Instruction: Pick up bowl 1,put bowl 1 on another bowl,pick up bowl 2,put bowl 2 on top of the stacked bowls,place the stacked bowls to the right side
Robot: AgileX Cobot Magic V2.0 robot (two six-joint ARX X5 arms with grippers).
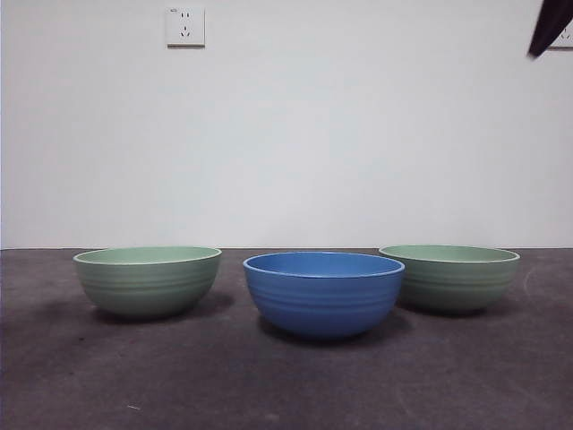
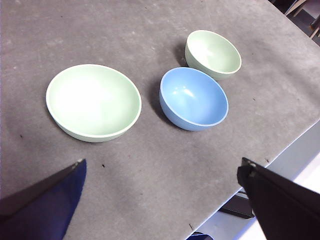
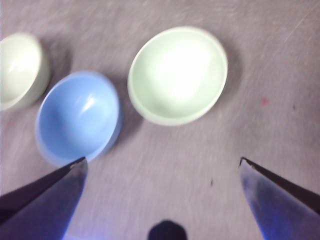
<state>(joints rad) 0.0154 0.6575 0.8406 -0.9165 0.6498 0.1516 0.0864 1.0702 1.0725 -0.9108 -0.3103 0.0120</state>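
Three ribbed bowls stand apart in a row on the dark table. The blue bowl (image 1: 323,293) is in the middle and a little nearer the front. A pale green bowl (image 1: 148,279) stands to its left and another pale green bowl (image 1: 449,277) to its right. All are upright and empty. My left gripper (image 2: 163,162) hangs open above the table, nearest the left green bowl (image 2: 93,102), with the blue bowl (image 2: 194,98) beyond. My right gripper (image 3: 163,160) is open too, high over the right green bowl (image 3: 177,74) and the blue bowl (image 3: 78,116). Its view is blurred.
A black arm tip (image 1: 548,27) shows at the top right corner of the front view. A wall socket (image 1: 185,26) sits on the white wall behind. The table's edge (image 2: 280,150) runs about a bowl's width from the blue bowl's side.
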